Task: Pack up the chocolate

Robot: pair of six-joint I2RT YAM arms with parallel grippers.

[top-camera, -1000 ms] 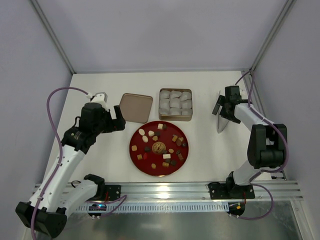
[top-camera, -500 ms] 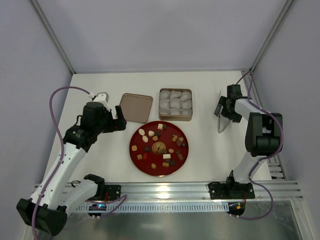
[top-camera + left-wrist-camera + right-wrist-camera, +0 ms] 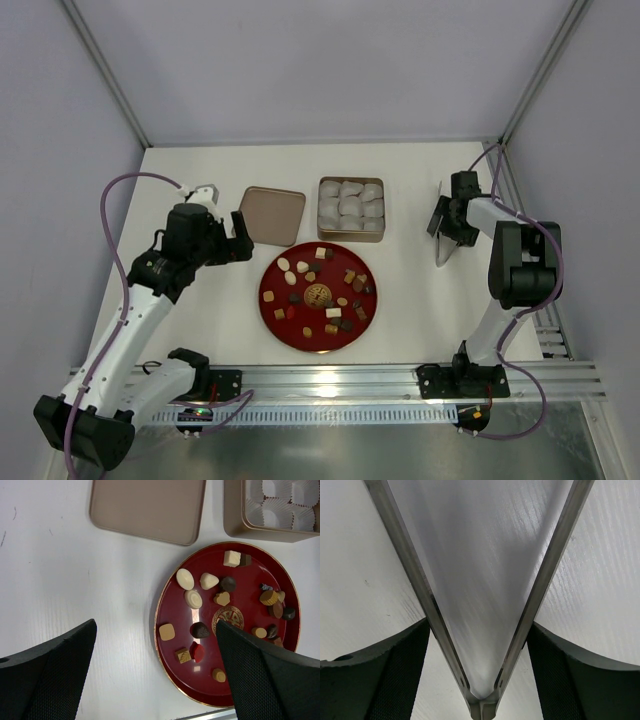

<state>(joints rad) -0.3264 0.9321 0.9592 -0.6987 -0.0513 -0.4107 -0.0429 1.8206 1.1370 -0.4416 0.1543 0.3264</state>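
**Two grippers, one plate of chocolate, one tin, one pair of tongs**

1. Left gripper (image 3: 238, 240): jaws spread wide, nothing between them. It hangs over the white table (image 3: 60, 570).
2. The chocolate (image 3: 222, 598): some two dozen loose pieces, cream, tan and dark brown. All lie on a red plate (image 3: 167, 605) to the right of the left gripper. In the wrist view the plate fills only the right part of the gap between the two fingers and runs under the finger at the view's right edge. No piece is in either gripper.
3. Tin lid (image 3: 147, 507): flat on the table just ahead of the left gripper, near the plate but apart from it.
4. Tin (image 3: 260, 532): ahead of the left gripper, beside the lid, its near wall close to the plate's far rim. White paper cups (image 3: 350, 208) fill it.
5. Right gripper (image 3: 440, 215): well apart from the plate. Its fingers straddle a pair of metal tongs (image 3: 416, 575) lying on the table.
6. Each finger's inner edge meets the outside of one tong arm near the hinge. Whether the fingers actually press on the arms cannot be told.
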